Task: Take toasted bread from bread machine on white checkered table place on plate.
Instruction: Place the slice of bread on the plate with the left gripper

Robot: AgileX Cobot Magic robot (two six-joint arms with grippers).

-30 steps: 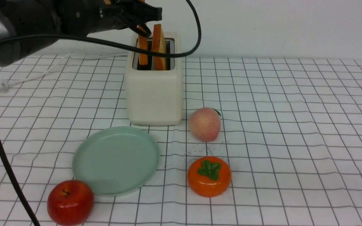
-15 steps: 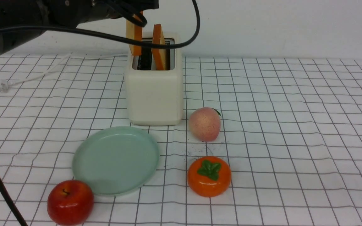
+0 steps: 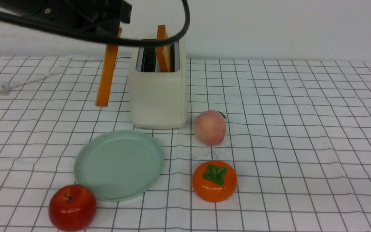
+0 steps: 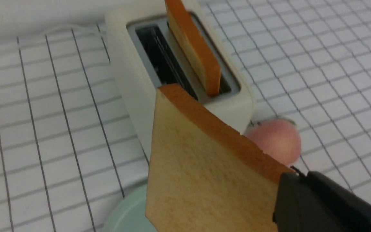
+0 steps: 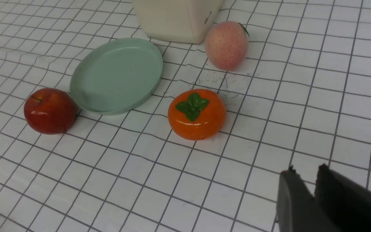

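Hanging from the left gripper (image 3: 114, 24), which is clamped on its top edge, the held toast slice (image 3: 107, 77) is fully out of the bread machine (image 3: 158, 96). It is just left of the machine and in the air above the table (image 3: 301, 129). Long axis is near vertical, lower end tilted slightly left, seen edge-on from the front.

Plate (image 3: 119, 164) lies nearer than the slice, a bit to the right and below. Next move is judged as: slice brought toward the near side, lowered, laid flat. Upright-to-flat rotation is needed, otherwise it lands on edge and may tip over the rim. Left arm is the nearer one.

Plate is empty. Machine's left slot is empty; the second slice (image 3: 162, 48) stands upright in the right slot, top sticking out.

Right gripper (image 5: 308, 180) isn't seen from the front. Per its own cam it's over the near-right table, jaws parted only a little, nothing held.

Apple (image 3: 72, 207) sits just beside the plate's near-left rim. Peach (image 3: 209, 127) and persimmon (image 3: 214, 180) are right of the plate, judged out of the path.
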